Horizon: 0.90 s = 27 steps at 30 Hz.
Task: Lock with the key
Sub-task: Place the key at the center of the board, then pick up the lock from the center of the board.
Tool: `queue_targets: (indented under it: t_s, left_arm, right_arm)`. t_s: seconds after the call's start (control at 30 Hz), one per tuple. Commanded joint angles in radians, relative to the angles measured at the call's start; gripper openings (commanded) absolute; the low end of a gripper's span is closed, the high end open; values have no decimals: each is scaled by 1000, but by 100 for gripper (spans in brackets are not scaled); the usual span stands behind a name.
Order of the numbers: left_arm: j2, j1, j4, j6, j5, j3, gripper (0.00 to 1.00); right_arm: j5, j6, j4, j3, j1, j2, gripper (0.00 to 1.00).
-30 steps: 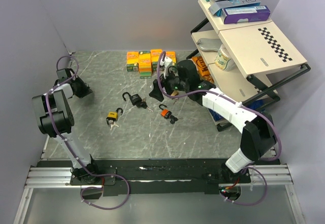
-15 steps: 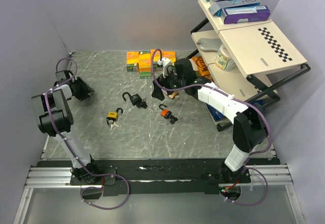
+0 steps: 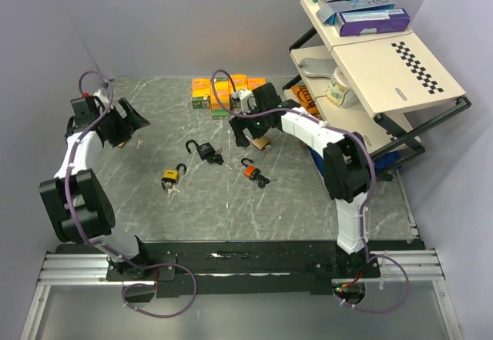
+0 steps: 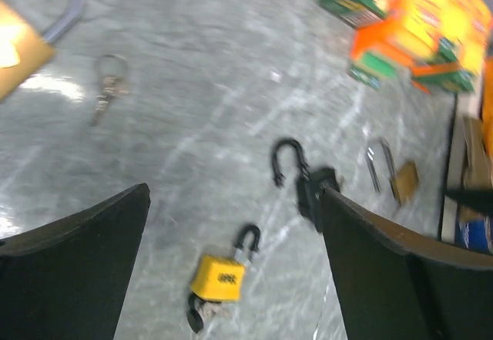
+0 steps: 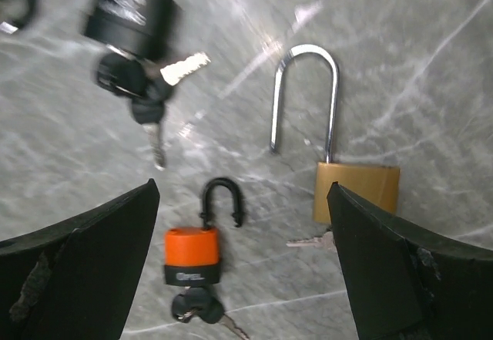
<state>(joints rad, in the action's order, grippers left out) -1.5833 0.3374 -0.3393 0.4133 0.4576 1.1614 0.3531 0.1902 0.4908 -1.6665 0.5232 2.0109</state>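
Several padlocks lie on the marble table, each with keys at its base. In the right wrist view the orange padlock has its black shackle open, and the brass padlock has its tall silver shackle open. The black padlock is blurred at the top left. My right gripper hovers open and empty beside the brass one, also seen from above as right gripper. My left gripper is open and empty, high over the table, behind and left of the yellow padlock. A loose key ring lies left of that padlock.
Orange and yellow boxes are stacked at the back of the table. A tilted shelf rack with boxes and a jar stands on the right. Another brass lock body shows at the left wrist view's top left corner. Grey walls close the left and back.
My left gripper has gone from shut to wide open while its arm rose. My right arm has come down lower, still open.
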Motion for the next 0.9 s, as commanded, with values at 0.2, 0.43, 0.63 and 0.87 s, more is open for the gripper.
queue_targets:
  t_s: [0.2, 0.43, 0.63, 0.87]
  left_arm:
    - [147, -90, -33, -153, 188, -9, 96]
    - [177, -107, 6, -154, 230, -22, 96]
    - [163, -109, 19, -153, 233, -5, 96]
    - [151, -109, 22, -143, 228, 9, 96]
  right_arm:
    - [-101, 101, 106, -72, -54, 133, 99]
    - [-164, 109, 140, -157, -63, 193, 99]
    - [-217, 149, 196, -199, -63, 238, 98]
    - [-226, 173, 278, -237, -60, 299, 95]
